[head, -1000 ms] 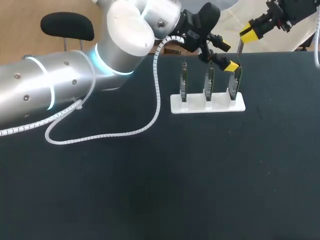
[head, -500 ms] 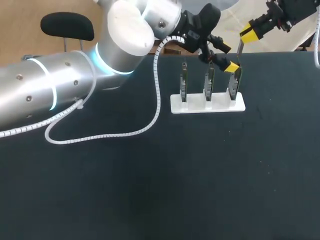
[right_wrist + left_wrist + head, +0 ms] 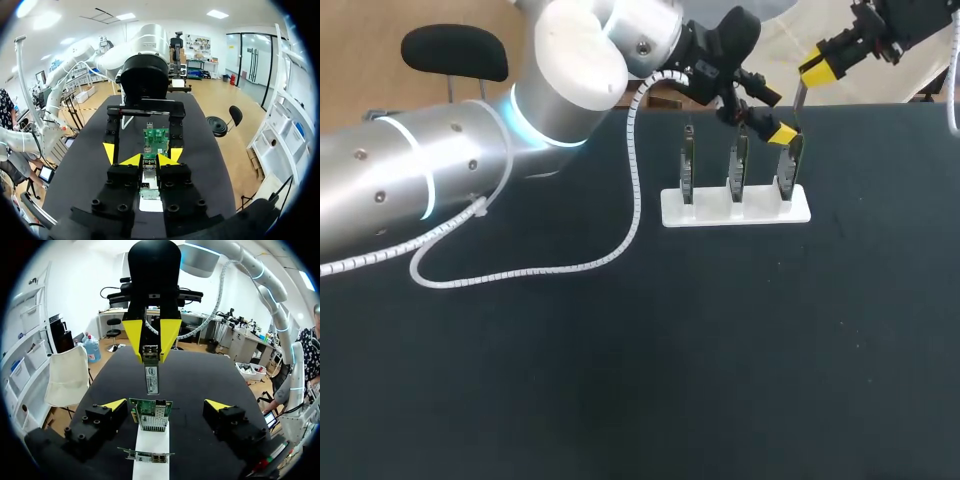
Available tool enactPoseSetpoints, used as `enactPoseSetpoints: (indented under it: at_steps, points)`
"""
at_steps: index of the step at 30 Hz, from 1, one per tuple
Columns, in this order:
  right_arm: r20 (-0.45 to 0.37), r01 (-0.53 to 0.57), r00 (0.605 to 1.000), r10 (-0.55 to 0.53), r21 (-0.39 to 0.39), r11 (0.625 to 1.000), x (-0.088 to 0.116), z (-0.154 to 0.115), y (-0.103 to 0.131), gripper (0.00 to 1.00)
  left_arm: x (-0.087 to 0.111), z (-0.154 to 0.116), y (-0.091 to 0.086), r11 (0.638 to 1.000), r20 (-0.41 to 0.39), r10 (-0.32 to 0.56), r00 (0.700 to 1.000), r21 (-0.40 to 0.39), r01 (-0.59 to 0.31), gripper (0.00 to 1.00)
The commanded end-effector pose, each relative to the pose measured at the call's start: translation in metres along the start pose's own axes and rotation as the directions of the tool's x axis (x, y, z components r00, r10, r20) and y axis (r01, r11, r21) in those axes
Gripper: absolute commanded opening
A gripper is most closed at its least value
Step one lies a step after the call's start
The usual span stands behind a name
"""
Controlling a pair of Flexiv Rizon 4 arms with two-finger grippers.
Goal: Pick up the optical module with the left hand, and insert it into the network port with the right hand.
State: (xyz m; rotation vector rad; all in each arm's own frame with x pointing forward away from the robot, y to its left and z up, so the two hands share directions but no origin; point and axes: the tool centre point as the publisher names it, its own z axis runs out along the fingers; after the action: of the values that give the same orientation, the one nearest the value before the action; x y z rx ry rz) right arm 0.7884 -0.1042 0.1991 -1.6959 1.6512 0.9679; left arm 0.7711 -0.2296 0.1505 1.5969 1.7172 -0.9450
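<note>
The right tool (image 3: pixel 149 160) is pinching the optical module (image 3: pixel 151 375) by its upper end, so the module hangs upright just above the right-end network card (image 3: pixel 151 416). That card is one of three standing in a white stand (image 3: pixel 735 210) near the far edge of the table (image 3: pixel 620 380), right of its middle. The left tool (image 3: pixel 165 407) is spread wide, one yellow finger on each side of the same card and clear of it, holding nothing.

Left gripper (image 3: pixel 166 404) spread, right gripper (image 3: pixel 150 160) clamped
</note>
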Motion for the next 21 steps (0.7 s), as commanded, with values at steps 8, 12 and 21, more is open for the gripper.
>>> enactPoseSetpoints:
  at_steps: [8,12,21]
  points:
    - [-0.010,0.008,1.000,-0.009,-0.029,1.000,0.0036,0.0028,-0.0018,0.00,-0.0009,0.0003,0.0015,1.000,-0.004,-0.001,1.000,0.002,0.001,1.00]
    - [-0.010,0.006,1.000,-0.006,-0.034,0.999,0.0060,0.0039,-0.0008,0.00,-0.0009,0.0003,0.0015,1.000,-0.004,-0.001,1.000,0.002,0.001,1.00]
    - [-0.018,0.012,1.000,-0.013,-0.056,0.998,0.0099,0.0049,-0.0007,0.00,-0.0009,0.0003,0.0015,1.000,-0.004,-0.001,1.000,0.002,0.001,1.00]
